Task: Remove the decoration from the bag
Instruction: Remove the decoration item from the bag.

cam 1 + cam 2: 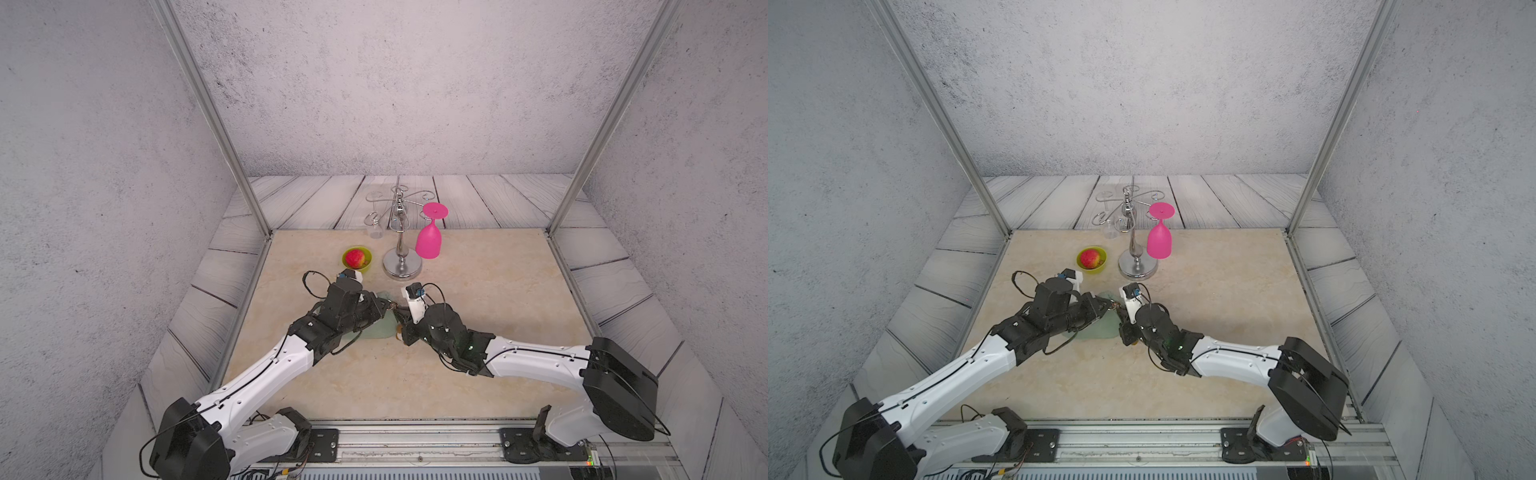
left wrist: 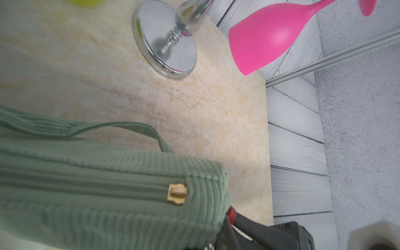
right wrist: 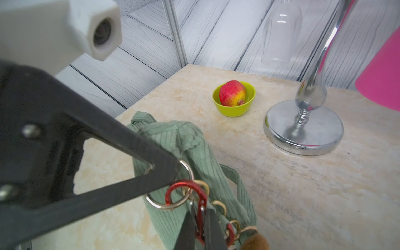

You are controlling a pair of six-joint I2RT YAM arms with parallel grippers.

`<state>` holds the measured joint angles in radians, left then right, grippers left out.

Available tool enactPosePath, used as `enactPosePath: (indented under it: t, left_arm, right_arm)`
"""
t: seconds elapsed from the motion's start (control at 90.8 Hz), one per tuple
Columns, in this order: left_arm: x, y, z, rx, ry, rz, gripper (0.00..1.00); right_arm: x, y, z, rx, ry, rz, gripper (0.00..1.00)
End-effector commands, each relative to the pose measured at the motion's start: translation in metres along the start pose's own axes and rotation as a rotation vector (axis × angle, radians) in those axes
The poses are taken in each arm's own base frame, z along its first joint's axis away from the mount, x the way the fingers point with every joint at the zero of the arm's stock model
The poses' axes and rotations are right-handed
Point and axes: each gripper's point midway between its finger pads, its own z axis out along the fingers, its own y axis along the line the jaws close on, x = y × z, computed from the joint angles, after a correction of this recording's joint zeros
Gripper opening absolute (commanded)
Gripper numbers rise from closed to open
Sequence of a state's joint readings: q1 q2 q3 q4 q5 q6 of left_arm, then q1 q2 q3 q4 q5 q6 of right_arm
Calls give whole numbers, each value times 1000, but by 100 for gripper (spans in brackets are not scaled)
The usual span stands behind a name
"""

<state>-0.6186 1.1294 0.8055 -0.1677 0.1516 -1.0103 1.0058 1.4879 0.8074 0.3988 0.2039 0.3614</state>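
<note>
Right wrist view: L gripper (image 3: pixel 172 170) is clenching on the bag's metal ring (image 3: pixel 161 205), apparently steadying it; R gripper (image 3: pixel 199 218) is pinching the red clasp (image 3: pixel 203 199), which is still hooking through that ring; decoration (image 3: pixel 256 241), showing here only as a brown plush edge, is hanging off a short gold chain just beside the bag (image 3: pixel 194 151); judged status: both grips are set but the unhooking is not yet done, approx. halfway; remaining: opening the clasp gate, slipping it off the ring, carrying the charm clear. In both top views the bag is lying mid-table btw. the two arms on a beige marble-look tabletop (image 1: pixel 478 374); grey plank-print border (image 1: pixel 519 199), grey textured walls (image 1: pixel 395 83) and alu. posts (image 1: pixel 215 124) are enclosing the cell; chrome stand (image 1: pixel 402 266), pink goblet (image 1: pixel 430 241) and lime bowl (image 1: pixel 368 266) w/ apple (image 1: pixel 354 257) are standing behind.
</note>
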Motion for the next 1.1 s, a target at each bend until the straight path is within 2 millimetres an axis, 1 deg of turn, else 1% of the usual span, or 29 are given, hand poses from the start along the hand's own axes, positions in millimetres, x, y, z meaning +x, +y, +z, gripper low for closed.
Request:
enactPosePath:
  t: [0.0,0.154,0.264,0.407,0.451,0.528,0.793,0.892,0.958,1.024,1.09]
  left_arm:
    - [-9,40,7,-184,-65,39,0]
    - [-9,42,14,-206,-75,58,0]
    - [-8,43,19,-225,-74,85,0]
    - [-6,43,23,-230,-66,108,0]
    - [-5,43,24,-230,-57,119,0]
    - [-2,43,26,-239,-39,141,0]
    - [4,51,33,-269,-8,198,0]
    - [6,52,35,-270,1,217,0]
    - [9,52,38,-266,18,235,0]
    - [11,53,40,-262,34,238,0]
    - [13,50,41,-250,50,241,0]
  right_arm:
    - [-48,2,-5,17,-144,91,9]
    - [-51,-2,-4,30,-163,160,9]
    - [-55,1,-3,15,-182,194,9]
    - [-57,4,1,1,-190,194,9]
    - [-61,9,0,-28,-209,183,9]
    - [-62,19,-1,-87,-217,143,9]
    - [-72,37,-8,-159,-195,44,8]
    - [-81,43,-10,-180,-189,37,8]
    - [-87,51,-12,-216,-193,28,8]
    - [-86,57,-12,-245,-182,-6,8]
    - [-82,58,-10,-249,-157,-46,8]
